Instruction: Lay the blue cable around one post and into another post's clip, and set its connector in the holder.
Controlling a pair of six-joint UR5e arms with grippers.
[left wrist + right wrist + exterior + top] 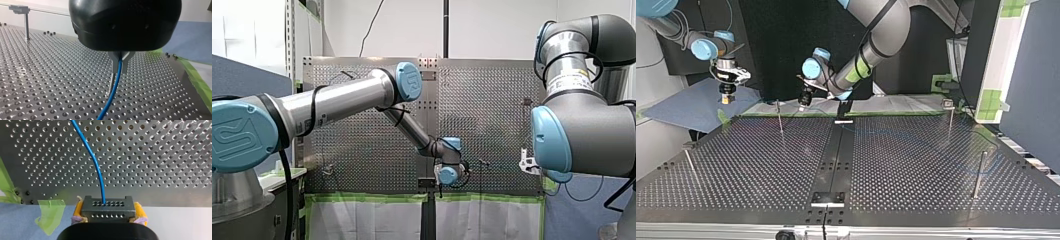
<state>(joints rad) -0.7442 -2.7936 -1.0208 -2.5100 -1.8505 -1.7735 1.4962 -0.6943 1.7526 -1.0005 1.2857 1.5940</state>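
Guiding the blue cable (113,87) round a post (779,117) likely goes best with it taut: my left gripper (119,63) pinches it near the tabletop's (50,75) green-taped edge, my right gripper (109,211) clamps its connector (107,207) just past that edge.

Left arm (337,100): silver tubes, grey joint housings, round light-blue caps (409,81) with a raised logo. A black cable (314,107) is banded along the upper tube, and there is a green tape band (856,75) on the forearm.
Right arm (584,130): same silver, grey and light-blue finish. White label (569,80) with small print on the silver section, ringed by black cables.
Left gripper (119,66): glossy black rounded body, two slim bare-metal jaws.
Right gripper (107,207): black body, jaws faced with yellow pads (78,209).
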